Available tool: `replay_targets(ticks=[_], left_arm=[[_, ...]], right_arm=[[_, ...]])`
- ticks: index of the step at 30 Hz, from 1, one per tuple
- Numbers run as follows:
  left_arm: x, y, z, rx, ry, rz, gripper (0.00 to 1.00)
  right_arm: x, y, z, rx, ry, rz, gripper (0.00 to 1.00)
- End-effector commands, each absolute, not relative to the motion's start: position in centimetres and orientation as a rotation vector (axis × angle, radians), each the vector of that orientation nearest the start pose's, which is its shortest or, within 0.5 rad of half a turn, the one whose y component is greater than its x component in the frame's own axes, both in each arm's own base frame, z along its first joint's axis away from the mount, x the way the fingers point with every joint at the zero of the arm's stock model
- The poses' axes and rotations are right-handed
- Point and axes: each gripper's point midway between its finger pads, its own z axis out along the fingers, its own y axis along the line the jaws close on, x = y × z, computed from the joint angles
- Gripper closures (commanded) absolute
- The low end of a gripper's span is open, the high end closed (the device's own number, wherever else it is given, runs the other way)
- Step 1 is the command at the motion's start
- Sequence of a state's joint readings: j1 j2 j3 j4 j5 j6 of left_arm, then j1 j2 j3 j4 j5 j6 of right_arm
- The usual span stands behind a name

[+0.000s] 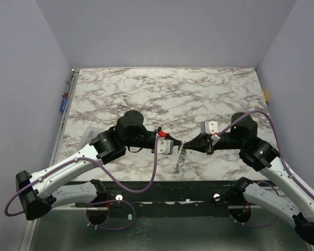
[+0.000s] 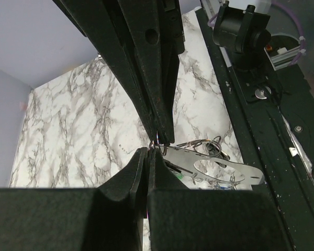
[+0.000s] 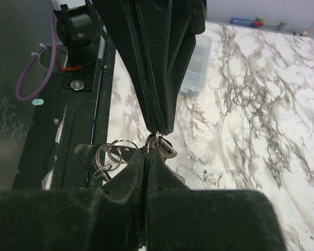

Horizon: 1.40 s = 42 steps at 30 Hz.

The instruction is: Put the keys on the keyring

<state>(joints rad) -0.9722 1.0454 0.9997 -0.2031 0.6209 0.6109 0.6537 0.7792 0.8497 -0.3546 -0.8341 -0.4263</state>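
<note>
My left gripper [image 1: 174, 145] and right gripper [image 1: 190, 143] meet tip to tip high over the marble table's [image 1: 167, 94] front middle. Both are shut. In the left wrist view my left gripper [image 2: 148, 152] pinches the small wire keyring [image 2: 157, 141], and the right gripper's fingers [image 2: 157, 104] come down onto it from above. In the right wrist view my right gripper [image 3: 147, 153] holds the same keyring [image 3: 156, 140] against the left gripper's fingers [image 3: 159, 99]. The silvery keys [image 1: 179, 159] and several linked rings [image 3: 114, 152] hang below the tips. A flat silvery key [image 2: 220, 166] shows beside them.
A clear plastic box [image 3: 196, 65] lies on the table left of the left arm. The black mounting rail [image 1: 167, 191] runs along the front edge. A blue and red item [image 1: 64, 102] sits at the left edge and a yellow one [image 1: 266, 95] at the right edge.
</note>
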Motion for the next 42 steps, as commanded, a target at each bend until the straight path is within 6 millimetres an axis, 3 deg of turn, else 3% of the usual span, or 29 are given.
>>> replay_targets(ticks=[1,23,42], left_arm=[[12.0,-34.0,30.9,1.602,0.878,-0.848,1.00],[11.7,-34.3,30.9,1.609,0.872,-0.844,1.00],[11.2,-33.6,30.0,1.602,0.907,-0.856,1.00]], right_arm=[[12.9,25.3,28.8,-1.413,1.176,0.951,0.99],[12.9,25.6,28.4,-1.415,1.188,0.975,0.99],[13.7,25.0,29.2,-1.389,1.187,0.886,0.99]])
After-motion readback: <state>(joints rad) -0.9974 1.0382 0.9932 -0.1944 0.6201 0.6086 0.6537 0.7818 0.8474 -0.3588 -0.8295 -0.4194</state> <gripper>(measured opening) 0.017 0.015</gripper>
